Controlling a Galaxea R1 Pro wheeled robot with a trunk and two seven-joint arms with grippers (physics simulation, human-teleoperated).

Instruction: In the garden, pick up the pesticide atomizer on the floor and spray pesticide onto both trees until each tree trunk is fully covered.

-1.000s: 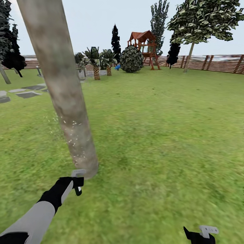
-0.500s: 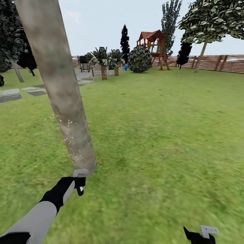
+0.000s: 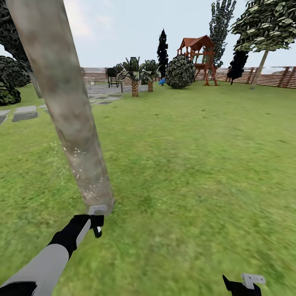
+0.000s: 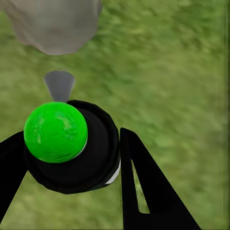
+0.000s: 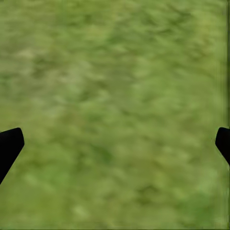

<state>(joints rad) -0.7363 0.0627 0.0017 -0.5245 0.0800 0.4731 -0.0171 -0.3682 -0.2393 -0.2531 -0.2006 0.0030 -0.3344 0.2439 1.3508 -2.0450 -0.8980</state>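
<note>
A thick, leaning, mottled grey-beige tree trunk (image 3: 70,107) rises at the left of the head view, with white speckles on its lower part. My left gripper (image 3: 95,224) hovers just in front of its base, shut on the pesticide atomizer (image 3: 97,210), whose grey nozzle points at the trunk. In the left wrist view the atomizer (image 4: 72,153) is a round black bottle with a bright green top, held between the black fingers (image 4: 143,187), and the trunk base (image 4: 52,24) lies close beyond the nozzle. My right gripper (image 3: 242,283) is low at the right, open over bare grass (image 5: 115,105).
Green lawn stretches ahead and to the right. Grey stone slabs (image 3: 24,113) lie at the left. Short palms (image 3: 134,76), a round bush (image 3: 180,72), a red play tower (image 3: 199,57) and a leafy tree (image 3: 263,28) stand by the brown slat fence (image 3: 279,76).
The head view has swung to the left, so the distant palms, bush and play tower sit further right in the picture. Both arms hold the same pose and the atomizer stays gripped.
</note>
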